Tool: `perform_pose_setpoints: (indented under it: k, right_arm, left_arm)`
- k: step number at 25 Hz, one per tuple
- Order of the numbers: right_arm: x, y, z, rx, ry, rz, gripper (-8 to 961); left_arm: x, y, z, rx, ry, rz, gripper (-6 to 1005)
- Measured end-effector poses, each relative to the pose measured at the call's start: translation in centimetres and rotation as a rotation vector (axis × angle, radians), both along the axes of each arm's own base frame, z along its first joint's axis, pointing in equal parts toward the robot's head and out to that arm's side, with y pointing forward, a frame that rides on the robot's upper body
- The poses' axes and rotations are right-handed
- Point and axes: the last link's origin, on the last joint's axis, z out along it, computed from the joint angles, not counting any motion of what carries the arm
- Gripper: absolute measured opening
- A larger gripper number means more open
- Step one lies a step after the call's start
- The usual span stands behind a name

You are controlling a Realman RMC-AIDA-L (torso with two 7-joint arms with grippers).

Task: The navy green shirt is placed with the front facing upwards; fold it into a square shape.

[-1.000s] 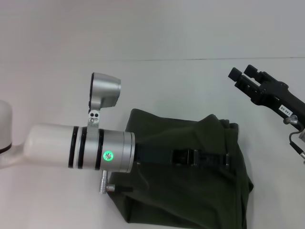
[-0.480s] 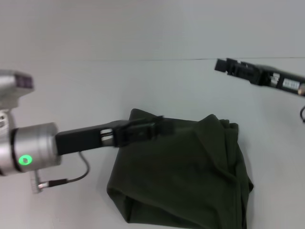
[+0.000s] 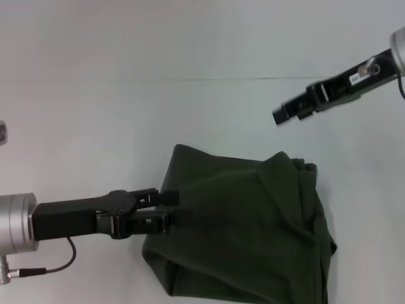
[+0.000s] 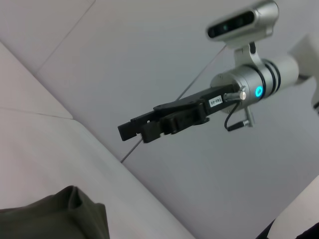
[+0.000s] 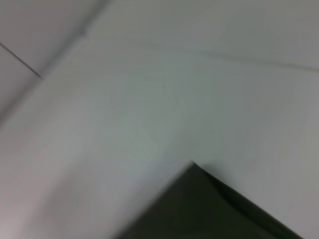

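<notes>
The navy green shirt point(image 3: 253, 234) lies folded into a rough square block on the white table, plain green side up, with bunched layers along its right edge. My left gripper point(image 3: 172, 208) reaches in from the left and hovers open at the shirt's left edge, with nothing between its fingers. My right gripper point(image 3: 280, 116) is raised over bare table beyond the shirt's far right corner, open and empty. The left wrist view shows that right gripper point(image 4: 133, 133) in the air and a corner of the shirt point(image 4: 55, 216). A dark corner of the shirt point(image 5: 214, 209) shows in the right wrist view.
The white table point(image 3: 95, 126) runs on all sides of the shirt, and its far edge point(image 3: 190, 80) meets a pale wall. A thin cable point(image 3: 57, 266) hangs under my left wrist.
My left arm has pulled back to the left across the shirt, its gripper now at the shirt's left edge. My right arm has swung up and turned, pointing in from the upper right.
</notes>
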Motion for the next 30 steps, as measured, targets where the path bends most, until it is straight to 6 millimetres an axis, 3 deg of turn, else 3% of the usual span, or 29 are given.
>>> perform_pose_setpoints:
  k: [6, 30]
  right_arm:
    - [-1.8, 0.1, -1.1, -0.049, -0.238, 0.003, 645]
    - [-2.1, -0.1, -7.6, -0.148, -0.333, -0.003, 644]
  left_arm:
    - [-0.2, -0.1, 0.1, 0.0, 0.014, -0.01, 897]
    - [-0.5, -0.7, 0.0, -0.002, 0.011, -0.01, 892]
